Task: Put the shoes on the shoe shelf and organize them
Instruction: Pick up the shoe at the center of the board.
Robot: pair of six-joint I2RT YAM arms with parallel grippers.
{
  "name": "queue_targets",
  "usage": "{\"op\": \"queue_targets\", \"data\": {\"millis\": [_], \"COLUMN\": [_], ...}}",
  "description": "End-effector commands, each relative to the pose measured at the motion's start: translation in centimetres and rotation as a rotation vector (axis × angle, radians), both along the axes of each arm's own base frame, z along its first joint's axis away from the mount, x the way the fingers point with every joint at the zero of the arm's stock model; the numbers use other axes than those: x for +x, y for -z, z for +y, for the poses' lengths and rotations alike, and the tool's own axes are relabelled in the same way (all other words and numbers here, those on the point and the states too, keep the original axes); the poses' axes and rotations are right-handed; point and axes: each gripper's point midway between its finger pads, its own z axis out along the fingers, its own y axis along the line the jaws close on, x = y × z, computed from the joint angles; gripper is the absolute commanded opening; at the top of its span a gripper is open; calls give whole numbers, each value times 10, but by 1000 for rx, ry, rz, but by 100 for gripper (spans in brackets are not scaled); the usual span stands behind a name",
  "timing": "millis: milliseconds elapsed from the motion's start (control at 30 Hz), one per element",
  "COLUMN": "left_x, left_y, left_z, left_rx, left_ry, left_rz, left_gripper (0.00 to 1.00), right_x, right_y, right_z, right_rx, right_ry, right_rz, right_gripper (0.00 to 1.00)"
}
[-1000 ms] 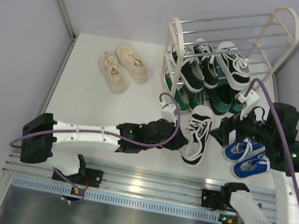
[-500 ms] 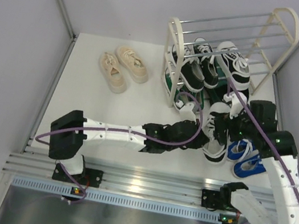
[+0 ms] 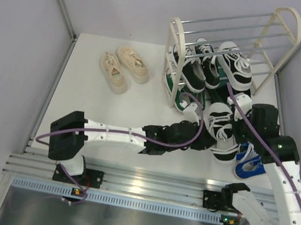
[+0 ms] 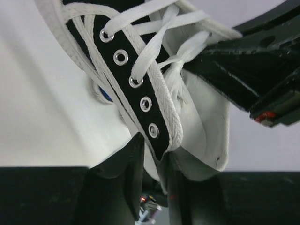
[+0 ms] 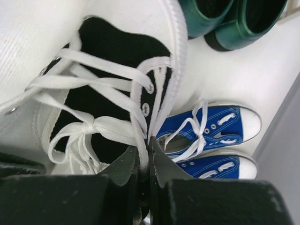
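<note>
A black white-laced canvas sneaker (image 3: 220, 130) hangs between both arms, just in front of the shoe shelf (image 3: 175, 41). My left gripper (image 3: 202, 134) reaches in from the left. Its fingers still straddle the eyelet flap of one black sneaker (image 4: 136, 61), with the left gripper (image 4: 154, 159) closed narrowly round it. My right gripper (image 5: 148, 147) is shut on the laced edge of the black sneaker (image 5: 112, 51). It comes from the right in the top view, where the right gripper (image 3: 235, 127) meets the sneaker.
Blue sneakers (image 3: 249, 163) lie on the table under the right arm, with the blue sneakers (image 5: 220, 126) seen below the held shoe. Green loafers (image 5: 220, 18) stand beside them. Cream sneakers (image 3: 124, 68) lie at the back left. Black-and-white sneakers (image 3: 238, 61) sit on the shelf.
The left arm carried the black sneaker to the right toward the shelf. The right gripper came in from open and shut on the sneaker. The left gripper's hold has eased slightly.
</note>
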Motion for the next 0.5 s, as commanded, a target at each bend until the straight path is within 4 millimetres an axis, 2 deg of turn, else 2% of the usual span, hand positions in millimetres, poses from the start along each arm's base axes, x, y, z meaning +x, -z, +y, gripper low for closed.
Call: {"op": "queue_targets", "data": {"millis": [0, 33, 133, 167, 233, 267, 300, 333, 367, 400, 433, 467], "left_x": [-31, -36, -57, -62, -70, -72, -73, -73, -75, -75, -74, -75], "left_y": [-89, -92, -98, -108, -93, -103, -100, -78, -86, -80, -65, -69], "left_z": [4, 8, 28, 39, 54, 66, 74, 83, 94, 100, 107, 115], "left_rx": [-312, -325, -348, -359, -329, -344, -336, -282, -299, -287, -258, -262], "left_ry": [165, 187, 277, 296, 322, 322, 319, 317, 311, 305, 296, 288], "left_rz": [-135, -157, -203, -244, -258, -294, -306, -317, -342, -351, -352, -370], "left_gripper": [32, 56, 78, 80, 83, 87, 87, 88, 90, 90, 91, 91], "right_x": [3, -2, -14, -19, -26, -28, -32, -35, -36, -38, -40, -42], "right_y": [-53, -54, -54, -50, -43, -40, -37, -36, -35, -36, -36, -35], "right_z": [4, 3, 12, 15, 26, 30, 38, 42, 46, 52, 57, 61], "right_rx": [7, 5, 13, 18, 39, 49, 66, 77, 87, 107, 119, 130], "right_ry": [-106, -121, -236, -260, -352, -378, -434, -465, -495, -540, -570, -602], "right_rz": [-190, -187, -188, -168, -141, -126, -117, -113, -111, -115, -114, -102], "right_gripper": [0, 0, 0, 0, 0, 0, 0, 0, 0, 0, 0, 0]}}
